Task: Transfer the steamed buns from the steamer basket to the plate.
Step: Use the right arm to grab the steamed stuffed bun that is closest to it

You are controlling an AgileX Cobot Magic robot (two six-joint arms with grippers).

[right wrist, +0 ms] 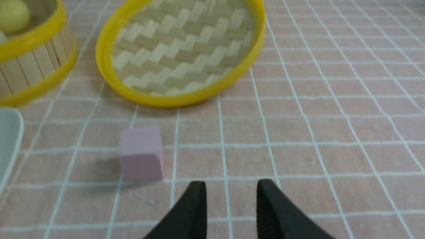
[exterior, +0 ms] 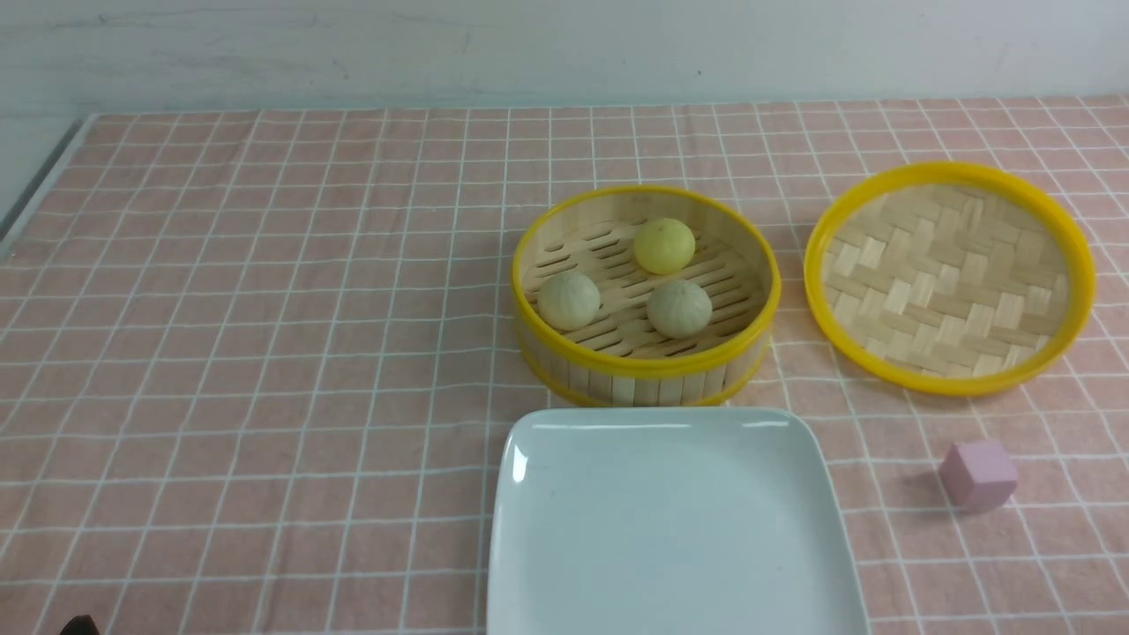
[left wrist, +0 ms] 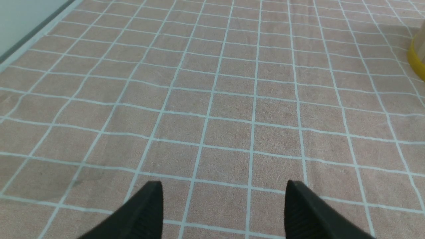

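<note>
Three small round steamed buns (exterior: 679, 308) — two beige-grey, one light yellow — inside the round yellow-rimmed bamboo steamer basket (exterior: 646, 372), just behind the glossy white square plate (exterior: 670, 529). Left tool (left wrist: 224, 186) spread wide over checked pink tabletop (left wrist: 212, 99); right tool (right wrist: 231, 186) narrowly parted near a pink cube (right wrist: 141, 154), pinching nothing.

Pink checked tablecloth (exterior: 265, 353) (pale wall (exterior: 564, 44) behind)

Bright, even, diffuse light, leaning from the right: soft shadow left of pink cube (exterior: 979, 474). Thin glare streaks on white plate (exterior: 670, 529), far rim. Right wrist view blurred throughout; left wrist view sharper.
</note>
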